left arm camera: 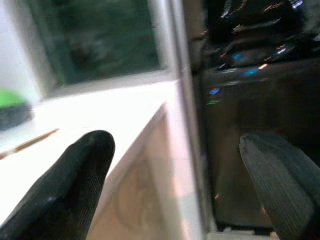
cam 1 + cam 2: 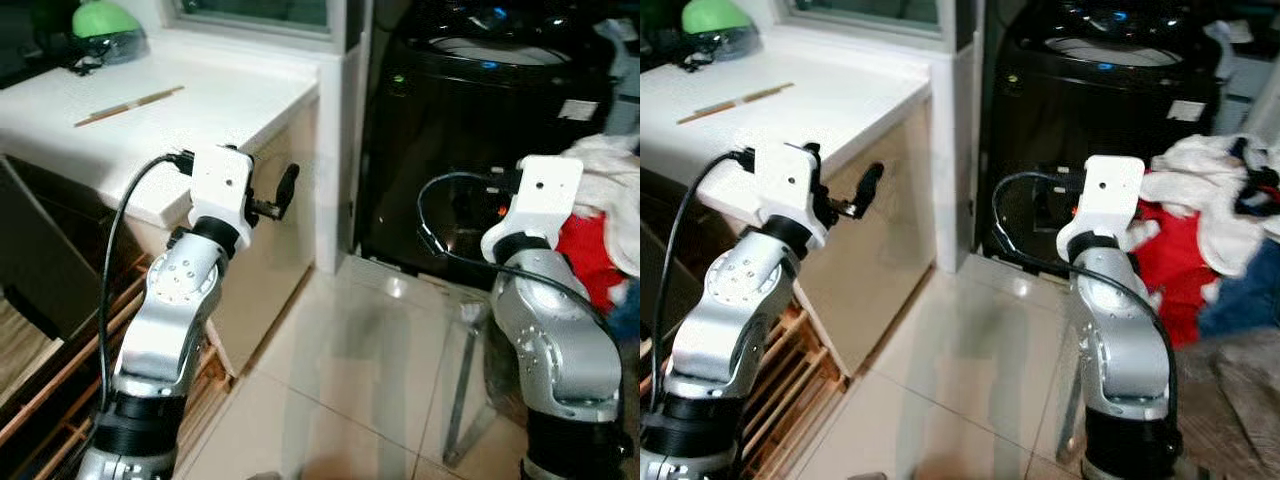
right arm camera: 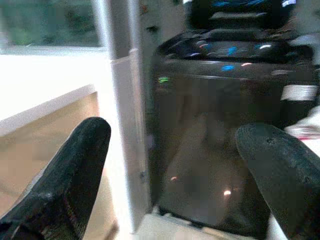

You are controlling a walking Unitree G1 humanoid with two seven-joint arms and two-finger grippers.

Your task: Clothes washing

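Both grippers are raised in front of the robot with nothing held. Seen from its wrist, the left gripper [image 1: 175,185] has its two black fingers spread wide, aimed at the edge of a white tabletop [image 2: 200,100] and a black washing machine [image 2: 480,130] beyond it. From its own wrist, the right gripper [image 3: 175,175] also has its fingers wide apart, pointed at the machine's dark front.

A pile of clothes [image 2: 1210,230], white, red and blue, lies heaped just to the right of the machine, close beside the right arm.

The clothes look soft, limp and light, likely to sag and trail when lifted. A pinch on a thick fold near the top of the heap, such as the bunched white fabric [image 2: 1200,170], would probably hold best; one thin edge may slip free or drag neighbouring pieces along.
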